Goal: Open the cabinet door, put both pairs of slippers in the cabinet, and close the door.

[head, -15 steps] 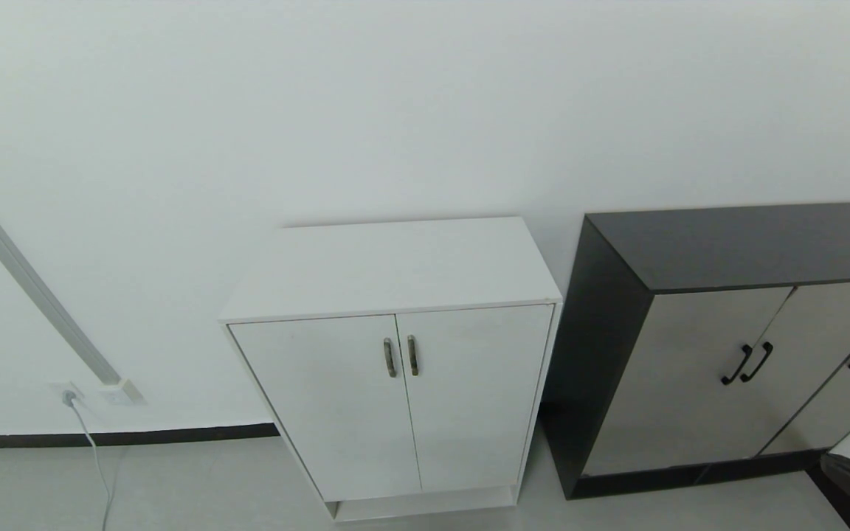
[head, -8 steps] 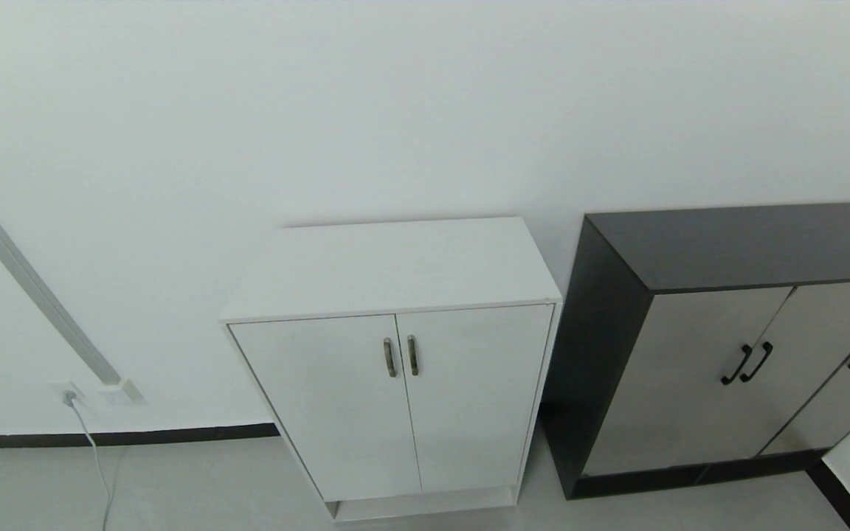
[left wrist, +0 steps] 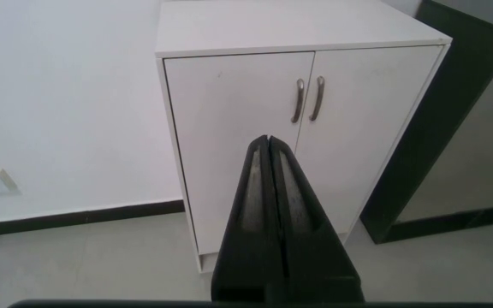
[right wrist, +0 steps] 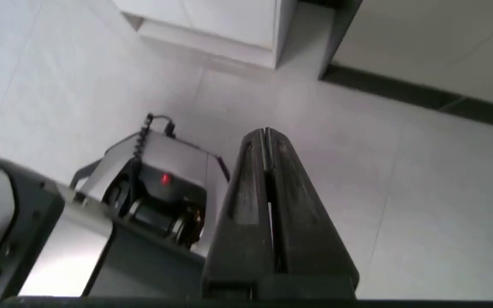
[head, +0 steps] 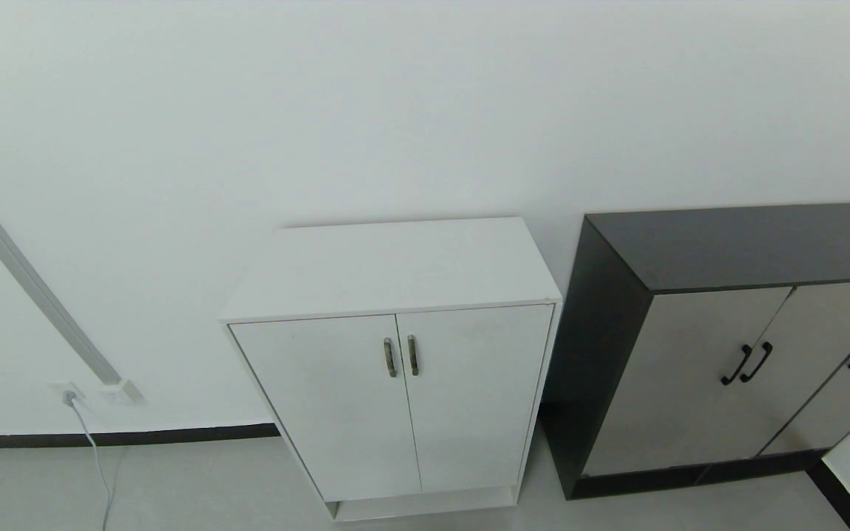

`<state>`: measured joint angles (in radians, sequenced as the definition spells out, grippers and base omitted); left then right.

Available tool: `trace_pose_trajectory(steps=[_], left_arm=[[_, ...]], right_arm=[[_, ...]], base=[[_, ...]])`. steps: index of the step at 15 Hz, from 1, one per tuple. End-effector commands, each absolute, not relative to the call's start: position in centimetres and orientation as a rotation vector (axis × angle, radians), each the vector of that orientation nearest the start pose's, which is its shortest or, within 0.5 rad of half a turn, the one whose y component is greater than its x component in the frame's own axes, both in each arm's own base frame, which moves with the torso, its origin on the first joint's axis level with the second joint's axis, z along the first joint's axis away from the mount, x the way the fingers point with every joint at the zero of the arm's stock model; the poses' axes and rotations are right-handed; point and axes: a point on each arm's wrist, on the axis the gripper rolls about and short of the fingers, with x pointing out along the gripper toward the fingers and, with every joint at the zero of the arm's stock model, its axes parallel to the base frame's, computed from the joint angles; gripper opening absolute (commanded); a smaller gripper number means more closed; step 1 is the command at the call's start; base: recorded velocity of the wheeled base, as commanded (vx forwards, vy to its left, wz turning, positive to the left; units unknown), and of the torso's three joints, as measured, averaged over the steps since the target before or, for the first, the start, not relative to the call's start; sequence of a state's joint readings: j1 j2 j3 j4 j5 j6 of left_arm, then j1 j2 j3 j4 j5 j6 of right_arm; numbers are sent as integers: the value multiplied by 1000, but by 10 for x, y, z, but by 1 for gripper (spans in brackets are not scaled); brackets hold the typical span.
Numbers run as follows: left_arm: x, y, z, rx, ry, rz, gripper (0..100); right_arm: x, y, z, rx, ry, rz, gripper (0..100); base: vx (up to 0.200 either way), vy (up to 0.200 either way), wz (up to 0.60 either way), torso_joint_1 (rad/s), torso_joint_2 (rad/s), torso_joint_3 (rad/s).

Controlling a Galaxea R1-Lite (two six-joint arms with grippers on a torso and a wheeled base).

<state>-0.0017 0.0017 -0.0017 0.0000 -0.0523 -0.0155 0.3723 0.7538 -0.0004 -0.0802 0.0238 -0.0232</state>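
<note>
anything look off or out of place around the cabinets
Nothing stands out. The white cabinet stands square against the wall, its doors shut and flush, handles straight. The dark cabinet beside it is shut too. The left pincer and right pincer are shut, empty.

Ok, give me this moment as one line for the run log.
white two-door cabinet: both doors shut | left gripper: shut, empty, facing cabinet | right gripper: shut, empty, above grey floor | step: door not yet opened
</note>
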Motion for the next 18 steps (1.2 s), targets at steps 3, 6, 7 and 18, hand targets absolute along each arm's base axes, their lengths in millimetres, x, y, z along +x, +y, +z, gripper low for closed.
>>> trace_pose_trajectory(steps=[3,6,7,18], left_arm=[[-23,-1,76,-17,0,-54,0],[-23,-1,76,-17,0,-54,0],[-23,-1,76,-17,0,-54,0],[-23,-1,76,-14,0,-57,0]], right_arm=[[30,13,72,-147,714,412,0],[28,11,73,-128,678,391,0],[27,10,73,-117,667,362,0],[17,0,77,5,517,-6,0]], base=[[0,0,0,0,0,0],[0,0,0,0,0,0],[0,0,0,0,0,0],[0,0,0,0,0,0]])
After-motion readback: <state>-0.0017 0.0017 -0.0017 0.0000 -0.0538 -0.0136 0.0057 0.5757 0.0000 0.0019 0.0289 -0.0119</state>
